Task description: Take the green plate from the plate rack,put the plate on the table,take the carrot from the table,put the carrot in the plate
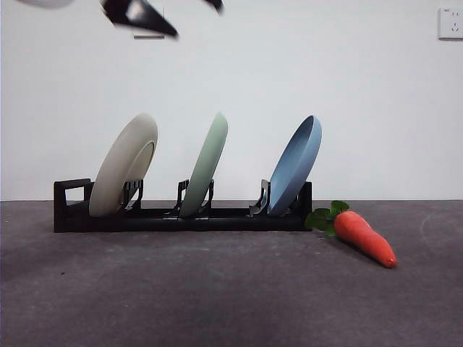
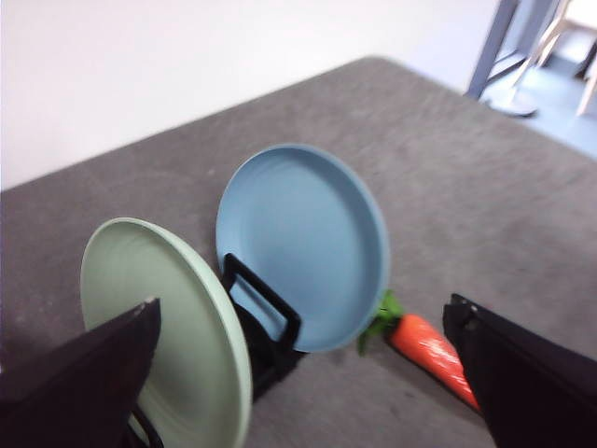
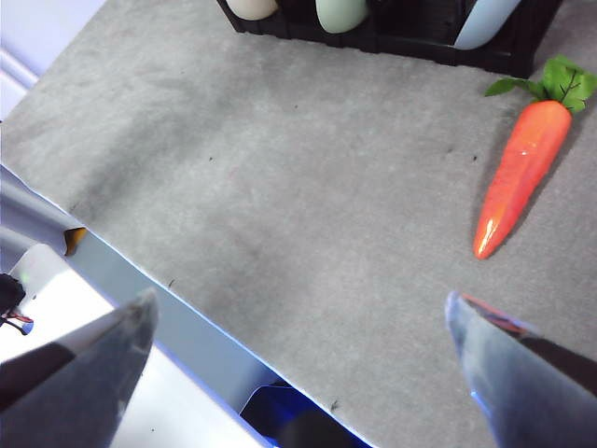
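Note:
The green plate (image 1: pixel 206 170) (image 2: pixel 149 271) leans in the middle slot of the black plate rack (image 1: pixel 72 210) (image 2: pixel 266 317). On the grey table (image 1: pixel 217 289), just right of the rack's end, lies the carrot (image 1: pixel 365 237) (image 2: pixel 431 350) (image 3: pixel 522 173), leaves toward the rack. High above the plates hangs my left gripper (image 2: pixel 303 303), open and empty; its black fingertips (image 1: pixel 145 16) show at the front view's top edge. My right gripper (image 3: pixel 300 297) is open and empty over the table's near edge, well away from the carrot.
A cream-white plate (image 1: pixel 123 170) stands in the rack's left slot and a blue plate (image 1: pixel 296 166) (image 2: pixel 298 243) in its right slot. The table's front edge (image 3: pixel 140 271) runs under the right gripper. A white wall rises behind the rack.

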You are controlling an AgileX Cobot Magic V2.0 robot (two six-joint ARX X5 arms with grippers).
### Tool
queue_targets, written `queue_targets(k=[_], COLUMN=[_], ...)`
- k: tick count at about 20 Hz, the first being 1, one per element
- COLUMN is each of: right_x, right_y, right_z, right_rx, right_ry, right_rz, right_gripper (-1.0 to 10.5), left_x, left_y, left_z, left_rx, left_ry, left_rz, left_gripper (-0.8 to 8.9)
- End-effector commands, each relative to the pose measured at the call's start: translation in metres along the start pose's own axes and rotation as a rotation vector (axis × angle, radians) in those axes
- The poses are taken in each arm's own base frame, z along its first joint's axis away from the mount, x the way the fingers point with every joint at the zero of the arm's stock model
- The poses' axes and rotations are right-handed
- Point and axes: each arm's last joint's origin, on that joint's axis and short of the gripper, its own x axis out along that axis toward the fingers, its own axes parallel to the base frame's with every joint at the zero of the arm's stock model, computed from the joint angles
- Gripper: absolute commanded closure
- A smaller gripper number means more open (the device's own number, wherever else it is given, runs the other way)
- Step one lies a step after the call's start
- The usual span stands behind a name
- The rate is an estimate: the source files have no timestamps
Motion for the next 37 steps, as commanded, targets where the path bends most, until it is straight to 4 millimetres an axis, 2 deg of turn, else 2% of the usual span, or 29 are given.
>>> queue_targets(k=[1, 4, 6, 11, 13, 16, 18, 21, 22, 29, 32, 37], right_x=[0.0, 0.0, 0.0, 0.0, 0.0, 0.0, 0.001, 0.002, 0.003, 0.004, 0.004, 0.004], right_y=[0.0, 0.0, 0.0, 0.0, 0.0, 0.0, -0.001, -0.002, -0.002, -0.003, -0.003, -0.003], right_z=[0.001, 0.001, 0.001, 0.001, 0.001, 0.001, 0.002, 0.003, 0.003, 0.003, 0.003, 0.003], right_rx=[-0.008, -0.008, -0.007, -0.006, -0.007, -0.008, -0.007, -0.005, -0.003, -0.002, -0.002, -0.001], right_ry=[-0.003, -0.003, -0.003, -0.001, -0.002, -0.002, -0.002, 0.001, 0.003, 0.006, 0.006, 0.006], right_rz=[0.001, 0.001, 0.001, 0.001, 0.0, 0.0, 0.0, 0.001, 0.002, 0.002, 0.002, 0.002], right_gripper=[4.1, 4.1, 4.1, 4.1, 4.1, 4.1, 4.1, 4.1, 4.1, 4.1, 4.1, 4.1], left_x=[0.04, 0.078, 0.094, 0.116, 0.119, 0.12, 0.12, 0.12, 0.12, 0.115, 0.106, 0.082], left_y=[0.005, 0.014, 0.018, 0.023, 0.024, 0.024, 0.024, 0.023, 0.022, 0.022, 0.02, 0.01], left_z=[-0.013, -0.034, -0.046, -0.066, -0.069, -0.07, -0.069, -0.069, -0.068, -0.061, -0.043, 0.0], left_rx=[-0.005, -0.014, -0.019, -0.031, -0.051, -0.057, -0.061, -0.084, -0.087, -0.185, -0.221, -0.193], left_ry=[0.026, 0.05, 0.078, 0.13, 0.14, 0.139, 0.135, 0.127, 0.126, 0.089, 0.032, -0.028], left_rz=[0.032, 0.091, 0.113, 0.111, 0.111, 0.108, 0.083, 0.043, 0.024, -0.031, -0.077, -0.131], left_gripper=[2.97, 2.97, 2.97, 3.27, 4.55, 6.84, 7.86, 7.94, 8.26, 8.22, 8.22, 8.22])
